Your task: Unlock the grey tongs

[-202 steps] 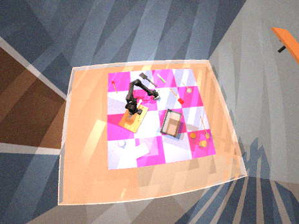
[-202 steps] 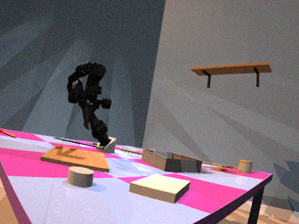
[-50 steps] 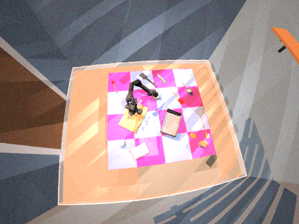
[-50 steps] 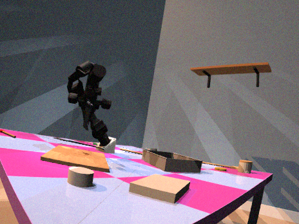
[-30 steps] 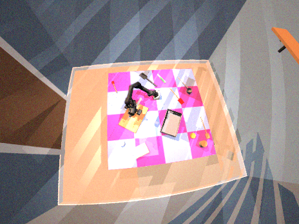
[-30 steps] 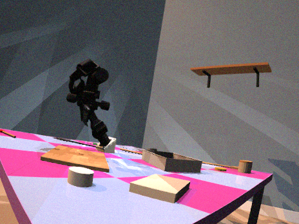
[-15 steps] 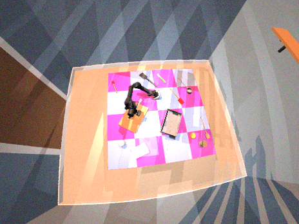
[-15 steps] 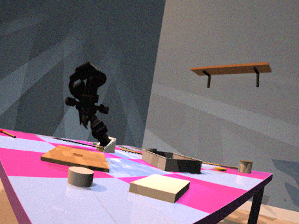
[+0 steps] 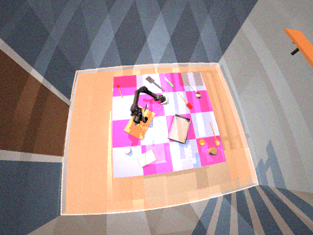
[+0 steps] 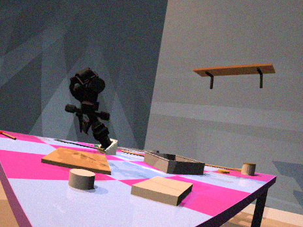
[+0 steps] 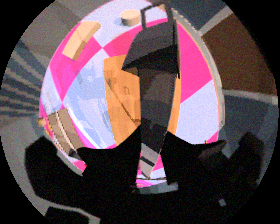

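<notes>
Reading from the left of the top view, we log a red-ended stick [image 9: 120, 92] [image 10: 8, 135], then a pale cylinder [image 9: 127, 150] [image 10: 81, 179] [image 11: 131, 17] near the wooden board [image 9: 135, 129] [image 10: 75, 160] [image 11: 120, 100]. The wrist view shows a faint mark on the board, too blurred for us to read.

Pose: the black arm [image 9: 135, 102] [image 10: 99, 131] rises from its white mount [image 9: 165, 102] [image 10: 113, 147], reaches leftward, then folds at a sharp bend toward the board. Its gripper [image 9: 141, 119] [image 10: 86, 116] [image 11: 148, 126] is raised above the table, on the board side. We record the claw as clamped on the grey tongs [image 10: 84, 124] [image 11: 157, 95], which are held up off the table, clear of the roasting tin. In the exterior view they hang below the claw; we cannot tell whether the lock is released.

Further right come a pale block [image 9: 147, 159] [image 10: 161, 188] [image 11: 81, 40], the roasting tin [image 9: 179, 129] [image 10: 187, 167] [image 11: 65, 130], a red-headed spatula [image 9: 189, 106] and a brown cylinder [image 9: 212, 150] [image 10: 248, 169]. An orange-brown shelf [image 9: 300, 44] [image 10: 235, 70] is on the wall at far right.
</notes>
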